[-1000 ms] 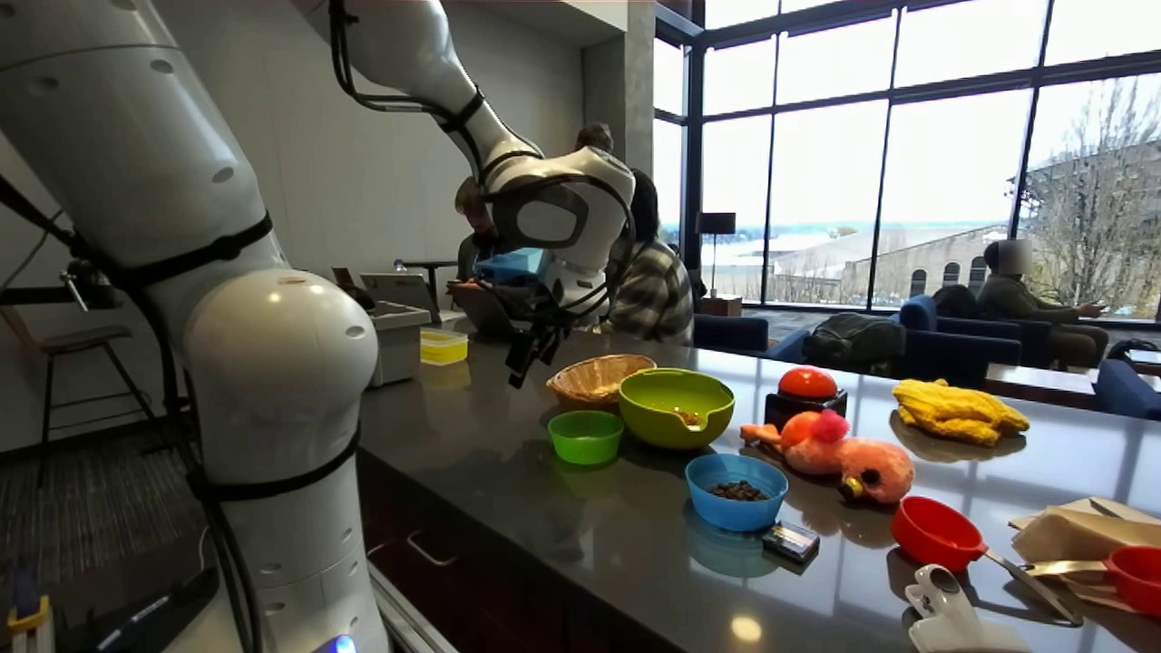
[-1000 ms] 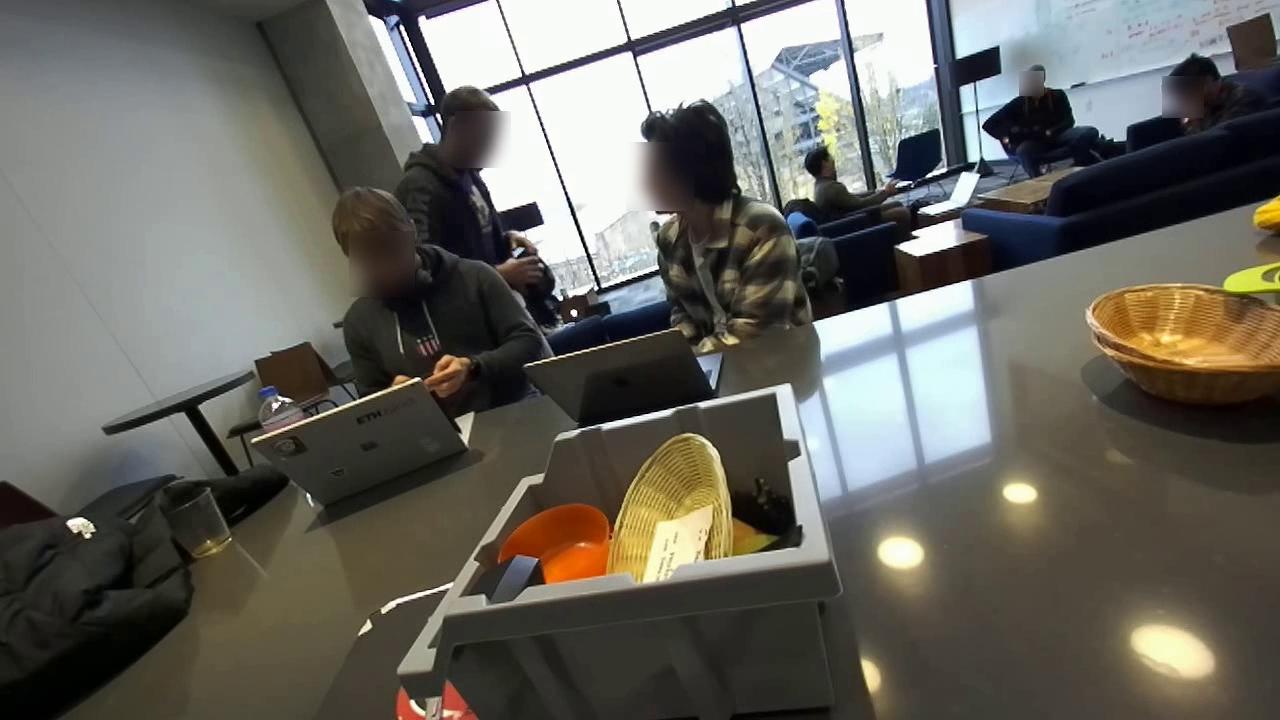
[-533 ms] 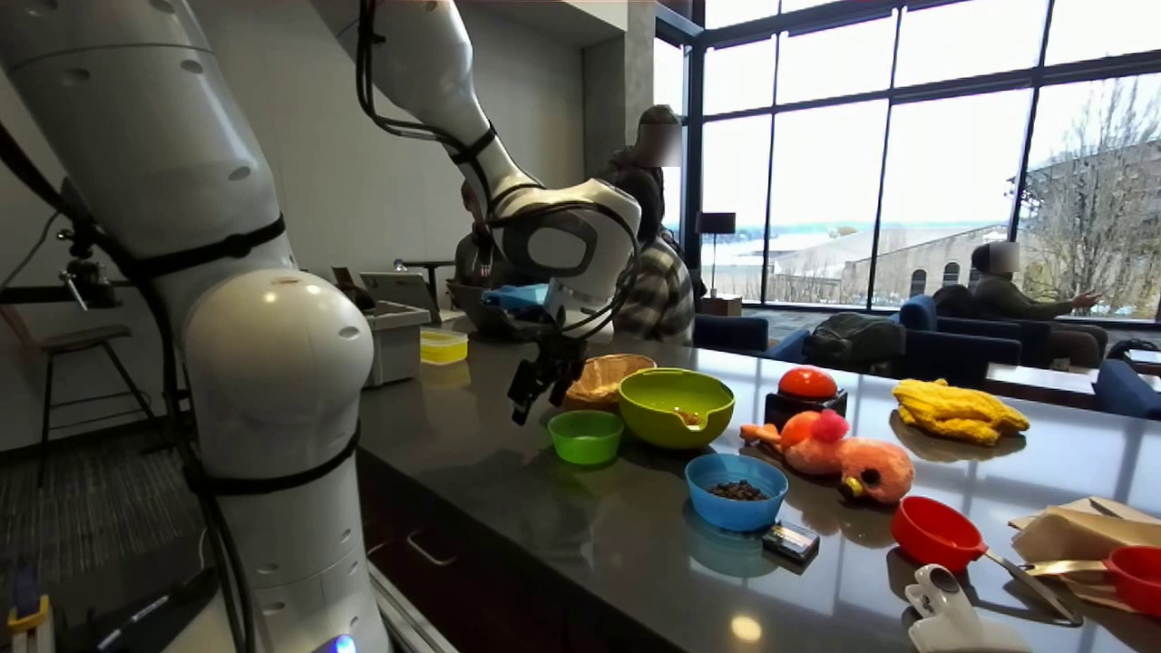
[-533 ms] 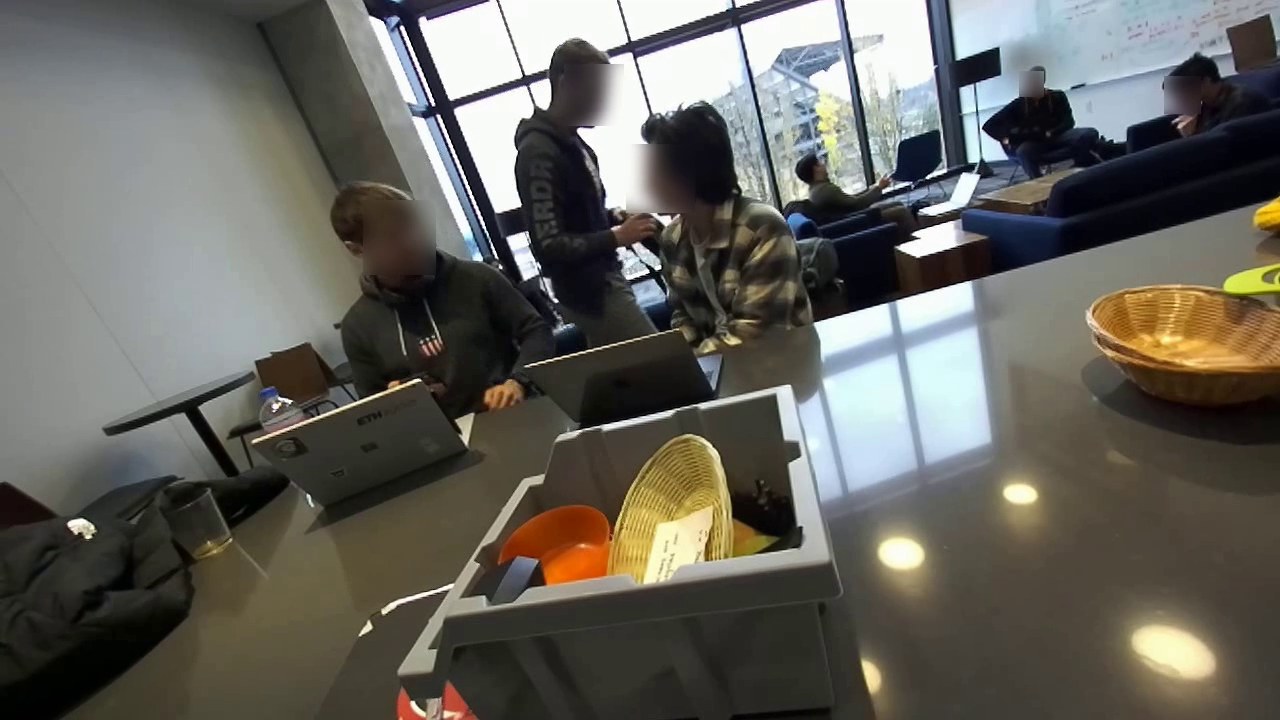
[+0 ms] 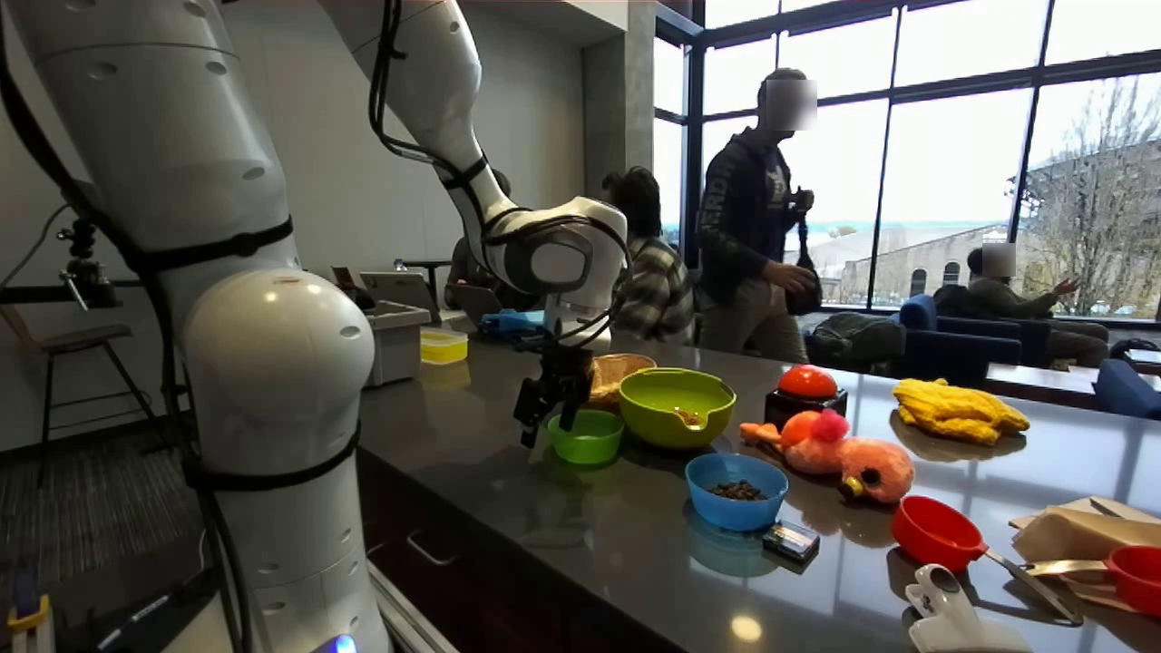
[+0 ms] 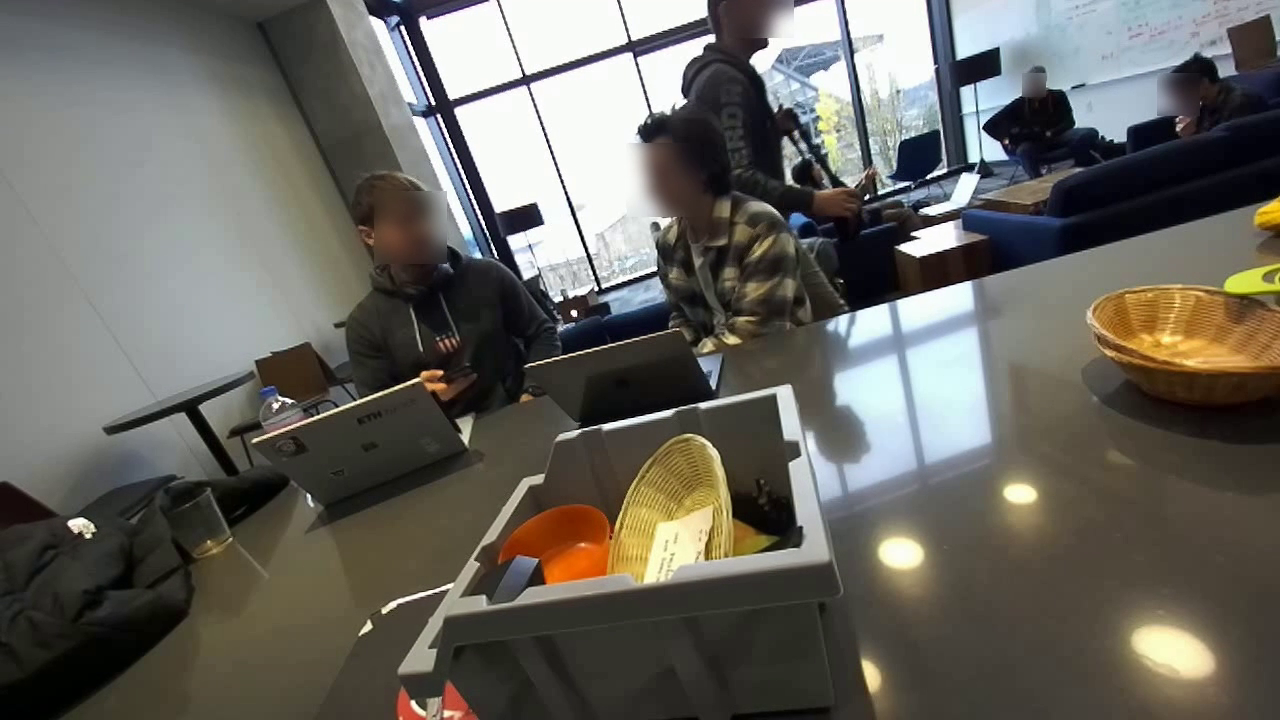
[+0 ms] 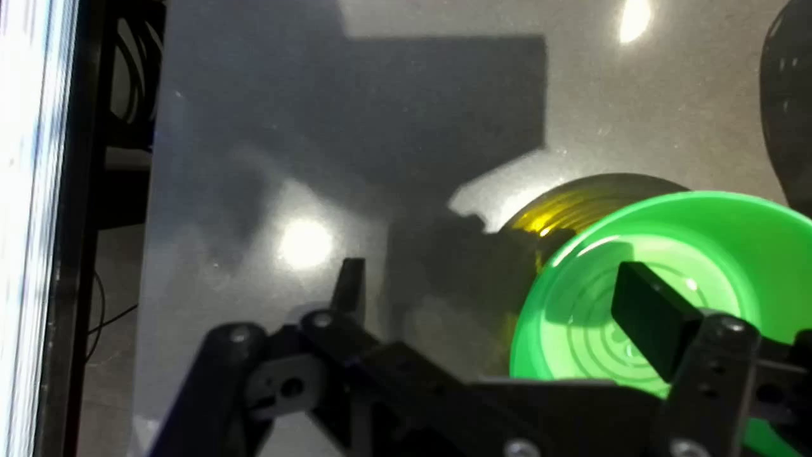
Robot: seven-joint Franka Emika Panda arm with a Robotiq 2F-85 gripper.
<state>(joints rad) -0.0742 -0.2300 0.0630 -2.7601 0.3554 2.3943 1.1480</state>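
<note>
Here I am, black gripper (image 5: 549,433) agape, empty; one finger (image 7: 650,314) over the round green plastic bowl (image 7: 761,254), inward from the glossy grey table's (image 5: 490,467) near edge; it looks light, slick, springy; best pinched at the rim (image 7: 713,196).

Three bowls (image 5: 585,444) (image 5: 667,423) (image 5: 735,514) (one green, one lime, one blue) can be counted on the counter (image 5: 635,535) in an exterior view, together with two red scoops (image 5: 937,535) (image 5: 1138,580), one plush toy (image 5: 825,457), one red button (image 5: 807,383) and one yellow cloth (image 5: 961,411).
</note>
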